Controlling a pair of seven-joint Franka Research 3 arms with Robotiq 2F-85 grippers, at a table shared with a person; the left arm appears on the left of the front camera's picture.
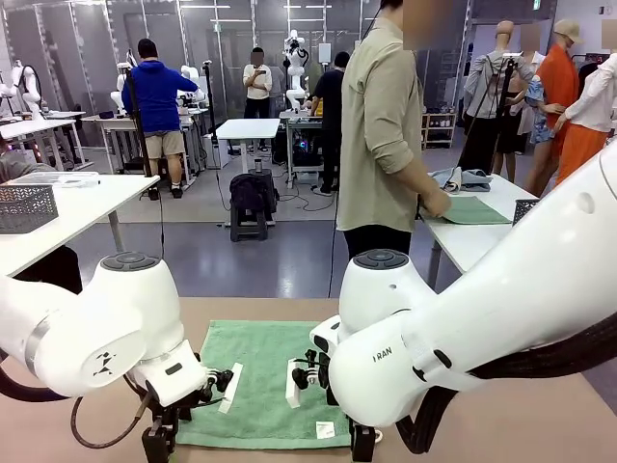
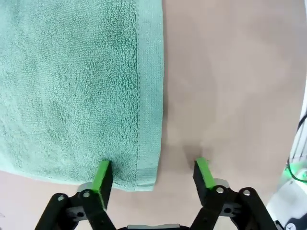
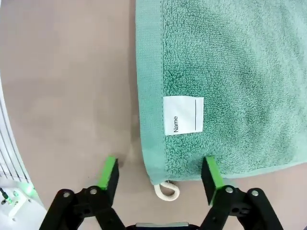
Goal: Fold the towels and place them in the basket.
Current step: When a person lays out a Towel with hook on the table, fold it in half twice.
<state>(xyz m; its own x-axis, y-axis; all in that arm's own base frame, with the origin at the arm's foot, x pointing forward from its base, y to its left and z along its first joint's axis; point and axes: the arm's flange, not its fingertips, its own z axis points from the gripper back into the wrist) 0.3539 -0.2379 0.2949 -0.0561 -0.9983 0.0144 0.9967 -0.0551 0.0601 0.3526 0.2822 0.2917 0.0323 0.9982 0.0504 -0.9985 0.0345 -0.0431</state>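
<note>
- A tan worktop (image 2: 230, 96) fills the lower part of the front view, seen from the robot's side.
- Two white robot arms lean over it. The left arm (image 1: 106, 338) comes in from the lower left of the frame and the right arm (image 1: 482, 318) from the lower right.
- A person (image 1: 381, 135) in an olive shirt stands beyond the worktop, upper middle of the frame. They are turned toward a white table at the right edge, with a hand on a green cloth (image 1: 472, 210) lying there.
- The sea-green towel (image 1: 265, 376) lies flat and spread open on the worktop, in the lower middle of the front view between the two arms.
- The left claw (image 2: 152, 173) is fairly wide and holds nothing. It straddles one near corner of the towel, with one green pad over the terry and the other over bare worktop.
- The right claw (image 3: 160, 171) is also fairly wide and holds nothing. It straddles the other near corner in the same way.
- A small white label (image 3: 183, 115) printed "Name" is sewn near that corner.
- A cream hanging loop (image 3: 167, 190) pokes out from the towel's corner, between the right claw's pads.
</note>
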